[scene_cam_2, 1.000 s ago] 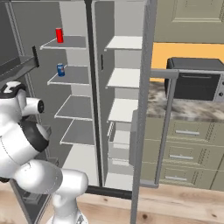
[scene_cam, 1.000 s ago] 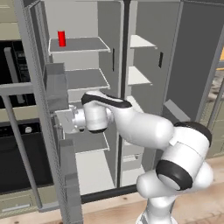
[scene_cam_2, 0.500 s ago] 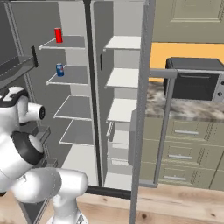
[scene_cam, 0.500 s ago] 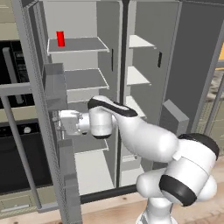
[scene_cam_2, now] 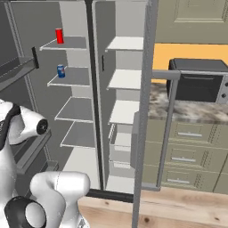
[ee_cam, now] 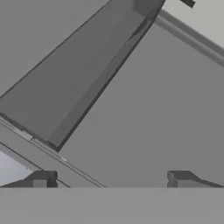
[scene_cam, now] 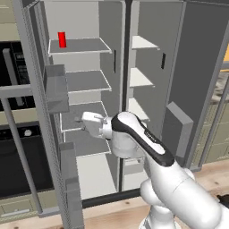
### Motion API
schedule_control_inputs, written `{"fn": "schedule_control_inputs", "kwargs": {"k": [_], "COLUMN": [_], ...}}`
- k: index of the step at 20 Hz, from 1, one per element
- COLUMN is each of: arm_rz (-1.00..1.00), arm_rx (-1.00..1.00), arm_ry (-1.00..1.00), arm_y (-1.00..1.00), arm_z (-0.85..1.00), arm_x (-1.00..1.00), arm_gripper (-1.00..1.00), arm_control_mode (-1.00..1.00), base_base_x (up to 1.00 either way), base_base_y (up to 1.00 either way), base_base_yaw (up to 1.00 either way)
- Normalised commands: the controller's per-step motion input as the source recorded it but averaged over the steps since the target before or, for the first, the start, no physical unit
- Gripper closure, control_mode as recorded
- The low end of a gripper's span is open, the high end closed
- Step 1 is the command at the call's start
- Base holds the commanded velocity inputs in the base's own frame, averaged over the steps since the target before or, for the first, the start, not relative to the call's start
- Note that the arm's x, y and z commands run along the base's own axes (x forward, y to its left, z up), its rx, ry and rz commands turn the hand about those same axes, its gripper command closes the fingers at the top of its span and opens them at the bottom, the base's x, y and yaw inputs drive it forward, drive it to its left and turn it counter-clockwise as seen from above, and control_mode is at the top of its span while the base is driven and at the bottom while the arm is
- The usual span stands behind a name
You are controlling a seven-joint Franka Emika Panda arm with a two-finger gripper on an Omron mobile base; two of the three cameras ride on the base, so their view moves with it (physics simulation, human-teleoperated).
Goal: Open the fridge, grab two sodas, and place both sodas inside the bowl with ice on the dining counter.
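Observation:
The fridge stands with both doors swung open. A red soda is upright on the top left shelf. A blue soda sits on the shelf below it. My gripper hangs open and empty in front of the third left shelf, close to the left door's bins and pointing left. In the hand view the gripper has its fingertips far apart, facing bare grey fridge panels. The bowl with ice and the dining counter are out of view.
The open left door carries grey bins and a long bar handle. The right door also has a bin. A black microwave sits on a counter right of the fridge. A dark oven is behind the left door.
My hand has drawn a little to the right, away from the left door toward the shelves, and the elbow has swung lower and rightward. The jaws stayed wide. The cans have not moved.

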Motion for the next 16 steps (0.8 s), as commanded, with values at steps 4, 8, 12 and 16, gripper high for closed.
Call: {"fn": "schedule_control_inputs", "kwargs": {"k": [4,8,12,16], "arm_rz": [-0.35,-0.31,-0.26,-0.21], "arm_rx": [-0.21,-0.29,-0.33,-0.28], "arm_ry": [0.0,0.01,0.08,0.2], "arm_y": [-0.53,-0.53,-0.64,-0.71], "arm_z": [0.37,0.38,0.45,0.59], "arm_x": [-0.35,-0.38,-0.32,-0.32], "arm_gripper": [-1.0,-1.0,-1.0,-1.0], "arm_control_mode": [-1.0,-1.0,-1.0,-1.0], "base_base_x": [0.0,0.0,0.0,0.0], "base_base_y": [0.0,0.0,0.0,0.0], "base_base_yaw": [0.0,0.0,0.0,0.0]}}
